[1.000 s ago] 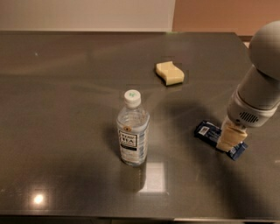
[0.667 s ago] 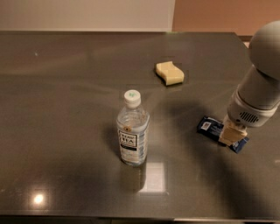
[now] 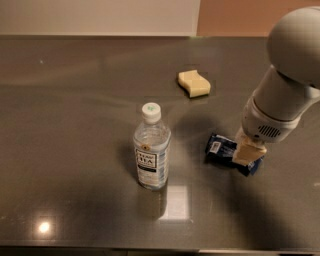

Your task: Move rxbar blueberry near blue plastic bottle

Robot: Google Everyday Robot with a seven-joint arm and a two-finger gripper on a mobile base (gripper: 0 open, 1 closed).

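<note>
Dark, glossy tabletop (image 3: 75,100) fills nearly the whole frame from where I'm watching, with a pale wall (image 3: 100,15) along the top edge and an orange-brown panel (image 3: 235,17) at the upper right. The surface is shiny enough to throw back a bright square of ceiling light (image 3: 175,202) just below the bottle and a small round glint (image 3: 44,227) at the lower left.

As for progress, I'd call the task underway but not finished. The gripper (image 3: 248,152) is down at the right of the frame, low over the table, and as far as I can judge it is clamped on the right end of the rxbar blueberry (image 3: 220,147), whose white label end sticks out toward the left. The arm (image 3: 285,100) rises from there to the upper right corner.

The blue plastic bottle (image 3: 151,150) stands upright at the centre, white cap on. The bar sits to its right, apart from it, with bare table between the two. What's left, in my view, is to carry the bar further left toward the bottle, stop short of knocking it, and release.

A pale yellow sponge (image 3: 194,83) lies above and between them, well out of the path.
</note>
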